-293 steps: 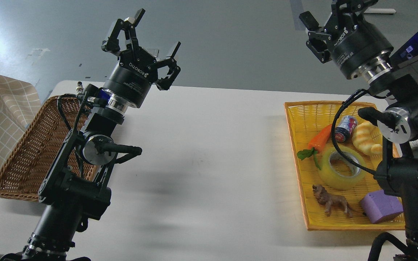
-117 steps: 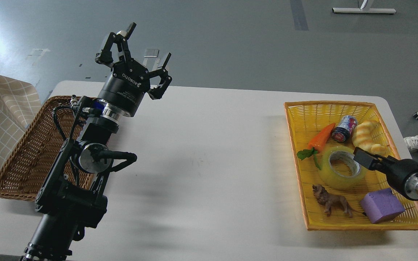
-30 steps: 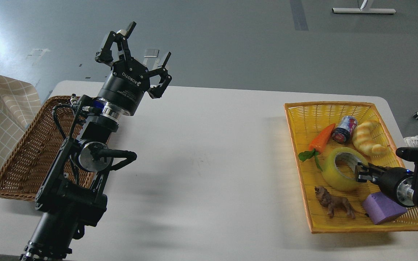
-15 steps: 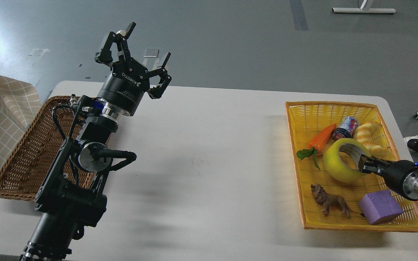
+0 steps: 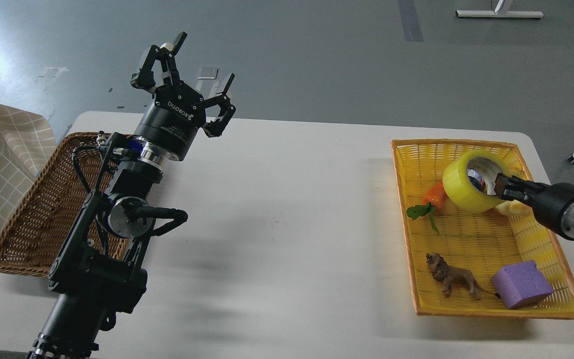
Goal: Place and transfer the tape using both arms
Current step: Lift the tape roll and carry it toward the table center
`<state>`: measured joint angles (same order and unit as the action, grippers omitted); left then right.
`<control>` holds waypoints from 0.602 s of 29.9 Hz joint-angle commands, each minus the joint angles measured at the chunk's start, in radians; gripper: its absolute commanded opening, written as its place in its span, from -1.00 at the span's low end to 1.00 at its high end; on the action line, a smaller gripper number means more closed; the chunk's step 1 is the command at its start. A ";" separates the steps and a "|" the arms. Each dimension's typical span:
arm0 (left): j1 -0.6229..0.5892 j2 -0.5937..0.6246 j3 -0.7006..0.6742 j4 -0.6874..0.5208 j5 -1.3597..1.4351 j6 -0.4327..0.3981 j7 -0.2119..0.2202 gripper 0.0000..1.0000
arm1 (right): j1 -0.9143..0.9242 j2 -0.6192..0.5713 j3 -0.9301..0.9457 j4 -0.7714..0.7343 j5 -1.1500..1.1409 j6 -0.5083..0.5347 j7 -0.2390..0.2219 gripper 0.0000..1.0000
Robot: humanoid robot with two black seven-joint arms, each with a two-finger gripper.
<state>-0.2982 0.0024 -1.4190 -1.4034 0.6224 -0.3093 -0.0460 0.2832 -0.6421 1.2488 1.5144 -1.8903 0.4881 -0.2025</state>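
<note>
Tape: yellow roll, lifted above the yellow basket, pinched by its wall in the right gripper. Left gripper: marked ROBOTIQ, fingers spread wide, empty, far left of that basket.

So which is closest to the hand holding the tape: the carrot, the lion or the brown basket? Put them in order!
From the right gripper on the tape, head view:
1. Carrot, just left, under the tape.
2. Lion, nearer the yellow basket's front.
3. Brown basket, far left.
</note>
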 commanded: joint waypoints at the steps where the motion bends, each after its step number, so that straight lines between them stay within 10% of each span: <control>1: -0.001 0.001 0.000 0.000 0.000 0.001 0.000 0.96 | 0.096 0.008 -0.009 -0.005 0.025 0.001 -0.003 -1.00; 18: 0.001 0.001 0.000 0.000 -0.001 0.001 0.000 0.96 | 0.399 0.268 -0.374 -0.151 0.026 0.001 -0.002 -1.00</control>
<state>-0.2977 0.0028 -1.4182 -1.4038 0.6228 -0.3089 -0.0461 0.6475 -0.4057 0.9389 1.3921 -1.8664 0.4887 -0.2070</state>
